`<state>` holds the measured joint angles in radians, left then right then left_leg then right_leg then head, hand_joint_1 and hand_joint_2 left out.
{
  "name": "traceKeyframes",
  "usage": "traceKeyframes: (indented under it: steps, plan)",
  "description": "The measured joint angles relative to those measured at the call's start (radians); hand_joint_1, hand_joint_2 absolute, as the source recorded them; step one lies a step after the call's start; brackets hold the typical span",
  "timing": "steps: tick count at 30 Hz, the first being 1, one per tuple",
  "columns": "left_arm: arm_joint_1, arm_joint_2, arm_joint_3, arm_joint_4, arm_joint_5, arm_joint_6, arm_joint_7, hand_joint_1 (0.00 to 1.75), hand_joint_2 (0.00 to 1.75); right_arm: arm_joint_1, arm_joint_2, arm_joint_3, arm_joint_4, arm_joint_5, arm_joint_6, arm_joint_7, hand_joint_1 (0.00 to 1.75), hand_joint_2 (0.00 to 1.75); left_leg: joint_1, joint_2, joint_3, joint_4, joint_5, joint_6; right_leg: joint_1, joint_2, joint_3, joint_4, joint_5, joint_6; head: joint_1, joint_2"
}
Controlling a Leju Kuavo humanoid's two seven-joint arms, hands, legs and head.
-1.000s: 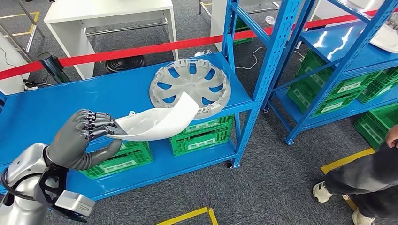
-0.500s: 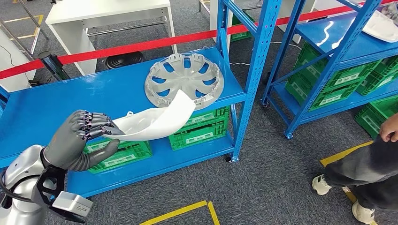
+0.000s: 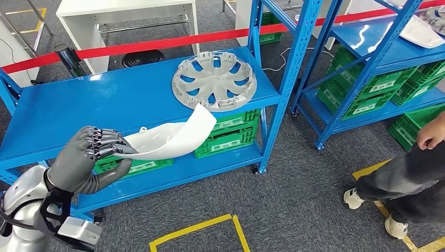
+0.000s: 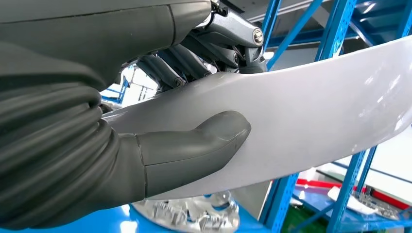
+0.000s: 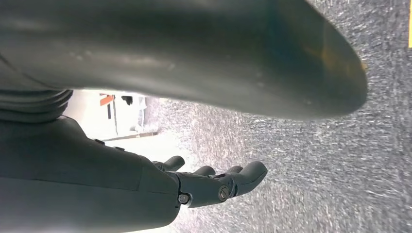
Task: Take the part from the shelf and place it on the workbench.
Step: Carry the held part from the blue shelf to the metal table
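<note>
Already the left robot hand [image 3: 92,152] grips one end of the curved white part [image 3: 176,137], whose long axis runs away from it over the blue shelf [image 3: 78,105] edge (clear of the shelf); the right robot hand [image 5: 214,184] hangs empty, fingers loosely spread

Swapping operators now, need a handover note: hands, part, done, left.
Left hand: grips one end of the curved white plastic part, thumb under it, fingers over it; the part is off the blue shelf.
Right hand: hangs over the grey carpet, fingers apart, holding nothing.
Silver wheel cover lies on the shelf.
A person stands to the right.
Done: part picked.
Left: carry it to the workbench and set it down.
</note>
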<state>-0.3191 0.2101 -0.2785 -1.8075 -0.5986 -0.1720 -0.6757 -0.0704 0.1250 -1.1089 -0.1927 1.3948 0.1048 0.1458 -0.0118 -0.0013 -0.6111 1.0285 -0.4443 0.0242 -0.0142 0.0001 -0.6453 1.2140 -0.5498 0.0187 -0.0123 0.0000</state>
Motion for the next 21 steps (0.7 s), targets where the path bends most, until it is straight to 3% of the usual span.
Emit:
traceKeyframes:
  steps: [1,3,5,7,9,11,12,13,14,17,18,21]
  plan:
    - [0.001,0.0,0.0,0.0,-0.002,0.0,0.0,1.75,1.75,-0.001,0.0,0.0,0.0,0.0,0.0,0.0,0.0,0.0,0.0,0.0,-0.009,0.006,0.004,-0.003,0.002,0.0,0.051,-0.07,0.01,-0.005,0.0,0.0]
    - [0.0,-0.001,0.0,0.0,-0.007,0.001,0.002,1.75,1.75,-0.003,-0.001,0.0,0.0,-0.001,0.0,0.0,0.0,0.0,-0.001,0.001,-0.017,0.013,0.011,-0.013,0.008,0.0,0.105,-0.156,0.018,-0.017,0.001,0.0]
    - [-0.001,-0.001,0.001,0.0,-0.01,0.001,0.004,1.75,1.75,-0.004,-0.002,0.0,0.0,-0.001,0.0,-0.001,0.0,0.0,-0.002,0.002,-0.02,0.013,0.02,-0.024,0.011,-0.001,0.101,-0.168,0.025,-0.028,0.003,0.0]
    - [-0.003,-0.001,0.003,0.0,-0.014,0.001,0.011,1.75,1.75,-0.005,-0.001,0.0,0.0,0.0,0.002,-0.001,0.0,0.0,-0.002,0.001,-0.029,0.02,0.015,-0.036,0.005,-0.003,0.093,-0.176,0.037,-0.039,0.003,0.0]
    - [-0.006,-0.002,0.006,0.0,-0.019,0.001,0.019,1.75,1.75,-0.006,-0.001,0.0,0.0,-0.001,0.004,0.0,0.0,0.0,0.003,-0.001,-0.057,0.087,-0.047,-0.051,-0.002,-0.006,0.078,-0.181,0.057,-0.047,0.001,0.0]
    - [-0.008,-0.003,0.008,0.003,-0.026,0.002,0.021,1.75,1.75,-0.005,-0.001,0.0,0.0,-0.003,0.004,0.0,0.0,0.0,0.011,-0.001,-0.096,0.212,-0.131,-0.065,-0.003,-0.006,0.057,-0.18,0.073,-0.049,0.0,0.0]
    - [-0.008,-0.004,0.008,0.005,-0.03,0.003,0.021,1.75,1.75,-0.005,-0.001,0.0,0.0,-0.003,0.003,0.0,0.0,0.0,0.014,0.0,-0.105,0.259,-0.152,-0.069,-0.003,-0.007,0.046,-0.18,0.081,-0.048,0.0,0.0]
    - [-0.008,-0.005,0.008,0.008,-0.035,0.005,0.022,1.75,1.75,-0.005,-0.001,0.0,0.0,-0.003,0.003,0.0,0.0,0.0,0.017,0.0,-0.097,0.275,-0.155,-0.071,-0.003,-0.007,0.037,-0.18,0.088,-0.046,0.0,0.0]
    - [-0.008,-0.005,0.008,0.01,-0.039,0.007,0.022,1.75,1.75,-0.004,-0.001,0.0,0.0,-0.003,0.003,0.0,0.0,0.0,0.018,0.0,-0.068,0.25,-0.14,-0.072,-0.004,-0.007,0.028,-0.18,0.095,-0.044,0.0,0.0]
    - [-0.008,-0.005,0.01,0.013,-0.045,0.011,0.023,1.75,1.75,-0.005,-0.001,0.0,0.0,-0.002,0.002,0.0,0.0,0.0,0.016,-0.002,0.078,0.045,-0.089,-0.064,-0.005,-0.007,0.015,-0.18,0.113,-0.032,0.001,0.0]
    - [-0.008,-0.006,0.011,0.013,-0.047,0.012,0.023,1.75,1.75,-0.005,-0.001,0.0,0.0,-0.002,0.002,0.0,0.0,0.0,0.014,-0.003,0.102,0.002,-0.085,-0.058,-0.005,-0.006,0.014,-0.181,0.119,-0.026,0.0,0.0]
    - [-0.009,-0.006,0.017,0.017,-0.051,0.014,0.023,1.75,1.75,-0.005,0.0,0.0,0.0,0.0,0.002,0.0,0.0,0.0,0.009,-0.005,0.098,-0.017,-0.076,-0.034,-0.005,-0.006,0.011,-0.184,0.133,-0.006,-0.001,0.0]
